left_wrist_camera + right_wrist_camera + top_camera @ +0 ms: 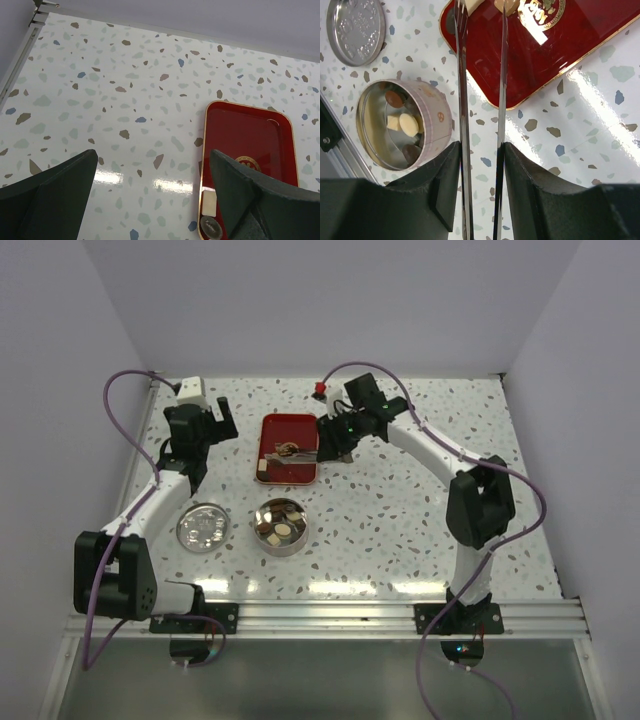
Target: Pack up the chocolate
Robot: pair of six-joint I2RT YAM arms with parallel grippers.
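Two arms [150, 498] [432, 445] extended; right jaws hold tongs [462, 100] over red tray [292, 428].

The left arm [140, 505] rises from its base at 7 o'clock toward 11 o'clock, and its black two-finger left gripper [152, 153] has its jaws spread wide, holding nothing. The right arm [480, 502] arches from 5 o'clock to 12 o'clock. Its black right gripper [481, 147] points toward 8 o'clock and clamps thin metal tweezers [463, 100].

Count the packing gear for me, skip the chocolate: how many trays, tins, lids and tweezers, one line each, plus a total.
Red tray: 1
Round tin: 1
Tin lid: 1
Tweezers: 1
Total: 4
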